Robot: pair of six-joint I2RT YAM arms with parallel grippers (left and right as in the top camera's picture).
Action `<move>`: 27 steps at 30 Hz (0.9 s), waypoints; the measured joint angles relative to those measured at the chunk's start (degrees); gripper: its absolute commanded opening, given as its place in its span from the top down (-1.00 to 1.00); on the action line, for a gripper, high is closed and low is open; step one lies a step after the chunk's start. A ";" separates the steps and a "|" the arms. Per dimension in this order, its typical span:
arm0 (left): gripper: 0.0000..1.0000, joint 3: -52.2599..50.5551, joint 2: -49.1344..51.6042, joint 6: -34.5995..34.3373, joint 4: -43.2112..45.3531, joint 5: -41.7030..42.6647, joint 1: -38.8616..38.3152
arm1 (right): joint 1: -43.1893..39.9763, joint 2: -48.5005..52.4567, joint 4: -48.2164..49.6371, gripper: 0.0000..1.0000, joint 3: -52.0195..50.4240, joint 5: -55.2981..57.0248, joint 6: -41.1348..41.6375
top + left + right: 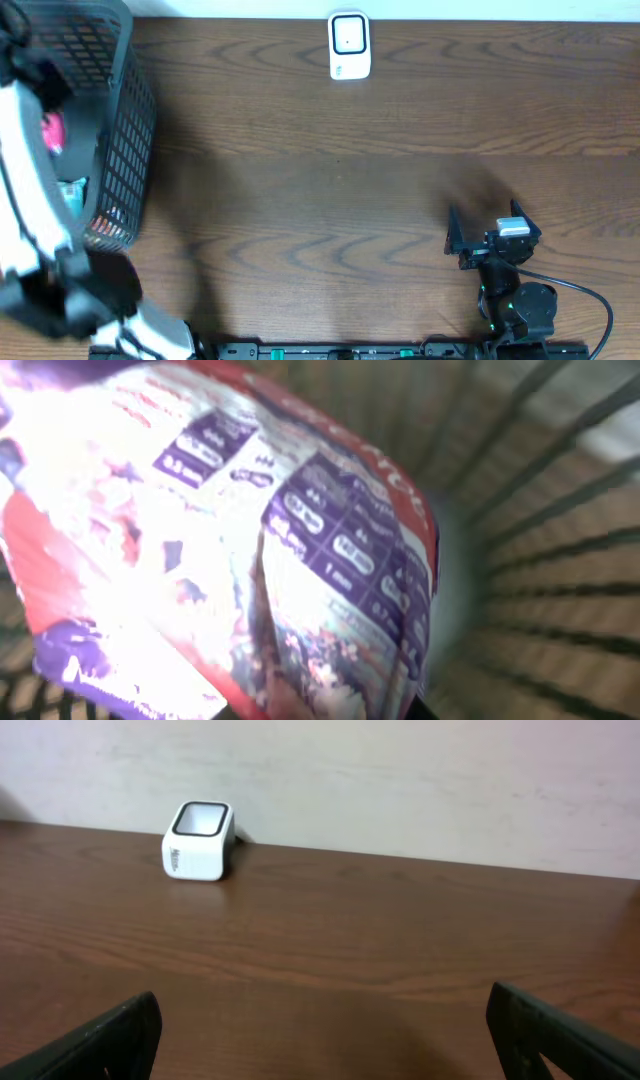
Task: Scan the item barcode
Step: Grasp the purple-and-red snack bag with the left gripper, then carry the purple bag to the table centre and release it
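The item, a glossy packet (250, 540) printed in white, purple and red, fills the left wrist view, with basket mesh behind it. A crease in it runs down to the bottom edge, where my left gripper is shut on it; the fingers themselves are hidden. From overhead, my left arm (25, 200) reaches into the black mesh basket (130, 150) at the far left. The white barcode scanner (349, 45) (198, 842) stands at the table's back edge. My right gripper (490, 230) (325, 1030) rests open at the front right, nothing between its fingers.
Inside the basket, a pink thing (50, 130) and a teal thing (72, 190) show beside the arm. The wooden table (330, 200) stretches between basket and right arm. A pale wall (400, 780) rises behind the scanner.
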 measured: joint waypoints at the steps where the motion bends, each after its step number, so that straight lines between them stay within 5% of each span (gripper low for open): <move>1: 0.86 0.37 -3.26 -0.07 1.68 1.77 -0.07 | 0.00 0.00 0.00 -0.98 0.00 0.00 0.00; 6: 0.86 1.29 -15.10 -2.23 8.98 13.31 -0.02 | 0.00 0.00 0.00 -0.99 0.00 0.02 0.00; 13: 0.85 1.31 -20.06 -16.76 13.40 30.62 -1.36 | 0.00 0.00 0.00 -0.99 0.00 0.02 0.00; 20: 0.85 1.14 -19.61 -22.12 9.97 42.21 -16.72 | 0.00 0.00 0.00 -0.99 0.00 0.02 0.00; 27: 0.86 0.00 -15.61 -21.24 1.05 36.81 -35.85 | 0.00 0.00 0.00 -0.99 0.00 0.02 0.00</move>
